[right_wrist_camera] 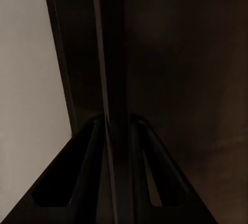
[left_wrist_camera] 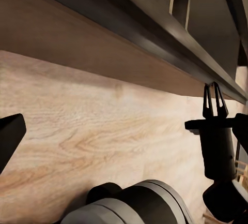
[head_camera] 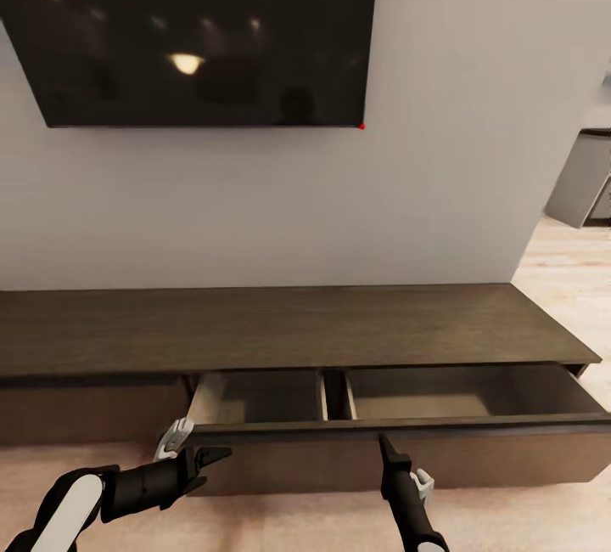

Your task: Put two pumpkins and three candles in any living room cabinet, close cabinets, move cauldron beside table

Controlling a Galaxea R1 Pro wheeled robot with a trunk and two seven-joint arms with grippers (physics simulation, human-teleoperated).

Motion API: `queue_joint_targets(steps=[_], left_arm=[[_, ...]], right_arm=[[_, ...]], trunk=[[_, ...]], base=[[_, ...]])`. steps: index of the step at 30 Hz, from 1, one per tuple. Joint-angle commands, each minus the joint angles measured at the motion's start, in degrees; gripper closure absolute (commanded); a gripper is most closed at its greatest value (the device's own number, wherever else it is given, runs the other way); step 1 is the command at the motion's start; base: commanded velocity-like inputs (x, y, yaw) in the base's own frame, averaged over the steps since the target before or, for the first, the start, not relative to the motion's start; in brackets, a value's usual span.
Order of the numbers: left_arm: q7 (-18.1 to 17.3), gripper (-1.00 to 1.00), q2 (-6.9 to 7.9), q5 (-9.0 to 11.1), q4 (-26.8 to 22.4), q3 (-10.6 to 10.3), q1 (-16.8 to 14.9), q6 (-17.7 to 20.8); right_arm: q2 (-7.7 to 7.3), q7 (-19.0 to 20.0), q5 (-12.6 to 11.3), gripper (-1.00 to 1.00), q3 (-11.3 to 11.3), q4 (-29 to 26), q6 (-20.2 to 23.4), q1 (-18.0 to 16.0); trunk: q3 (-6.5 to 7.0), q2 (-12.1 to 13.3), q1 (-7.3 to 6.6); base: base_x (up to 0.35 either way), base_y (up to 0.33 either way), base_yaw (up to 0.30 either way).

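Head view shows the long dark cabinet (head_camera: 280, 327) running left to right along the wall, its wide drawer (head_camera: 399, 433) pulled out, pale inside bare. Right gripper (head_camera: 388, 447) points upward, clenched on the drawer's front edge, as the right wrist view confirms. Left wrist view shows the wooden floor (left_wrist_camera: 103, 141); the left gripper (head_camera: 208, 457) sits near the drawer's left corner, its state unclear.

My view of a home living room, wall-mounted dark television (head_camera: 199, 30), long low dark-brown cabinet (head_camera: 280, 327) beneath it, pale wood floor (head_camera: 560, 259).
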Motion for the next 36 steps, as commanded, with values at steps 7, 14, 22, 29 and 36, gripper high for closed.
queue_joint_targets(steps=[7, 14, 22, 29, 36], left_arm=[[0.0, -1.00, 0.00, 0.0, 0.0, 0.0, 0.0, 0.0], [0.0, -1.00, 0.00, 0.0, 0.0, 0.0, 0.0, 0.0], [0.0, -1.00, 0.00, 0.0, 0.0, 0.0, 0.0, 0.0], [0.0, -1.00, -0.13, 0.0, 0.0, 0.0, 0.0, 0.0], [0.0, -1.00, -0.18, 0.0, 0.0, 0.0, 0.0, 0.0]], right_arm=[[0.02, -0.1, 0.7, 1.00, 0.4, 0.2, 0.0, 0.0], [0.02, -0.1, 0.7, 1.00, 0.4, 0.2, 0.0, 0.0], [0.02, -0.1, 0.7, 1.00, 0.4, 0.2, 0.0, 0.0], [0.02, -0.1, 0.7, 1.00, 0.4, 0.2, 0.0, 0.0], [0.02, -0.1, 0.7, 1.00, 0.4, 0.2, 0.0, 0.0]], trunk=[[-0.01, 0.0, 0.00], [-0.01, 0.0, 0.00], [-0.01, 0.0, 0.00], [-0.01, 0.0, 0.00], [-0.01, 0.0, 0.00]], base=[[-0.092, 0.000, 0.000], [-0.158, 0.000, 0.000], [-0.123, 0.000, 0.000], [-0.097, 0.000, 0.000], [-0.100, 0.000, 0.000]])
